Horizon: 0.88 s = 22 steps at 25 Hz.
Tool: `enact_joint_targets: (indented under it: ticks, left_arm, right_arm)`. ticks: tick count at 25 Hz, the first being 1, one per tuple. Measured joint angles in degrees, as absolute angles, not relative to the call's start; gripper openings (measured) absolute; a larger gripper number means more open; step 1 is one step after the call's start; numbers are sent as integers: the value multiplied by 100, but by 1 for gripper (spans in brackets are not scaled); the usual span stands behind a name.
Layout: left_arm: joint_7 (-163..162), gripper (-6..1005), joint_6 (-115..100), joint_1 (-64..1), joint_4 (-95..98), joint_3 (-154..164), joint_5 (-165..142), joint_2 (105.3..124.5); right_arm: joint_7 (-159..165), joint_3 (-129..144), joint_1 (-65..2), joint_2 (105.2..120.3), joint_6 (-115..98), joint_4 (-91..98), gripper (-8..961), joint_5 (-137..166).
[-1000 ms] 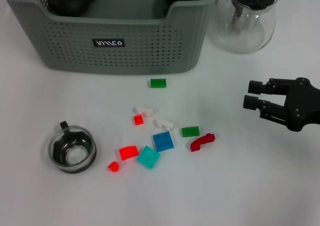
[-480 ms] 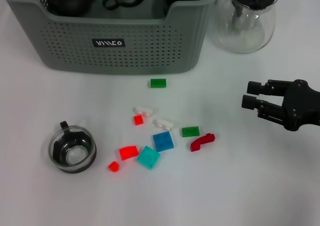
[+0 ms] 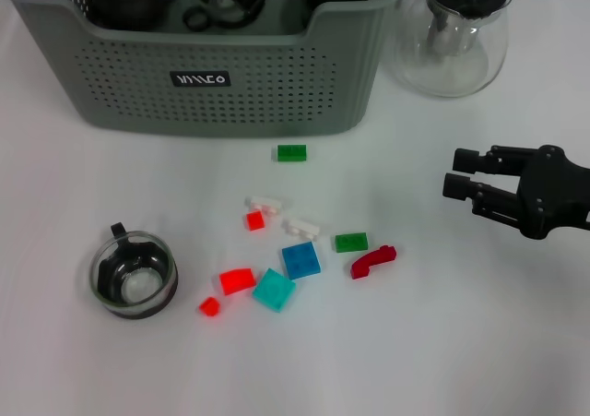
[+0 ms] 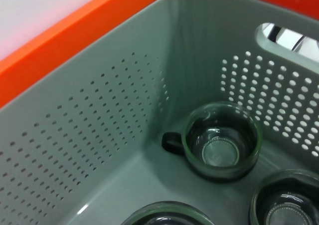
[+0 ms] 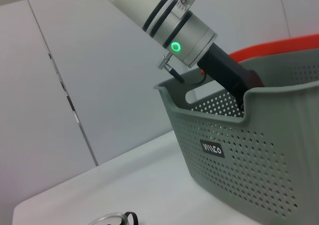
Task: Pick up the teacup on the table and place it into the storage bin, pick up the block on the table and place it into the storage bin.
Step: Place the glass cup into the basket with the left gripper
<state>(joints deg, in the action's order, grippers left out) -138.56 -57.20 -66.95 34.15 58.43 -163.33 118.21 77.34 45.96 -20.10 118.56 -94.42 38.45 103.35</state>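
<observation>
Left wrist: teacups [image 4: 221, 146] inside storage bin [image 4: 89, 150]

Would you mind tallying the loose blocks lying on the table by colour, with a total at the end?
Green blocks: 2
Bright red blocks: 3
Dark red block: 1
Blue block: 1
Teal block: 1
White blocks: 2
Total: 10

Grey-green perforated storage bin [image 3: 221, 75]; black right pincer [image 3: 458, 178].
</observation>
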Motion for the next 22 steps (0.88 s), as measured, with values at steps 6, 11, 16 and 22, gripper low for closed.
enact_joint_targets:
  ticks: [6, 11, 16, 22]
  left_arm:
    - [-13878, 203, -5690, -6660, 3377, 5794, -16332, 11810]
    - [-13759, 295, -6140, -6342, 4247, 5240, -15861, 11881]
    - [-12605, 427, -7770, -5155, 6367, 4040, -13138, 11893]
    - [-11848, 436, -9775, -3930, 6298, 3832, -9899, 11213]
  right_arm:
    - [7734, 4596, -2020, 11869, -9439, 3838, 424, 10323]
    - [7734, 4488, -2021, 11857, -9438, 3838, 424, 10324]
    - [7734, 4371, -2015, 11852, -9450, 3818, 424, 10330]
    - [7734, 4367, -2020, 11832, -9463, 3794, 424, 10334]
